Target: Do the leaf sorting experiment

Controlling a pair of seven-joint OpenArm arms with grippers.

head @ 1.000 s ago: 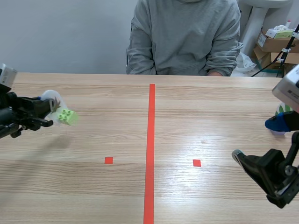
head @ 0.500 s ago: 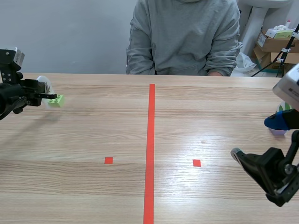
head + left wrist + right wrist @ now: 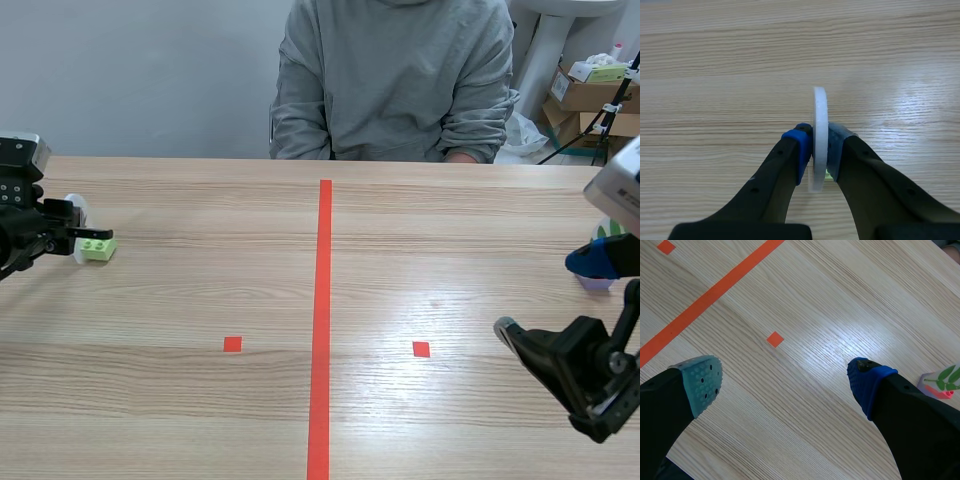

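Left tool, disc, brick retreated left; person opposite.

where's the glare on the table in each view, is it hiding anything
Scene view: soft bright patch on the table right of the red tape line, covering nothing. Left wrist view: sheen on the wood beside the white disc pinched in the left tool. Right wrist view: bright spot ahead of the open right tool, beside the orange square mark, not over it.

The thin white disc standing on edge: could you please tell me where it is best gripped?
Probably across its flat faces, pinched from both sides, as the left gripper does: the thin white disc stands upright, its narrow rim offering little hold.
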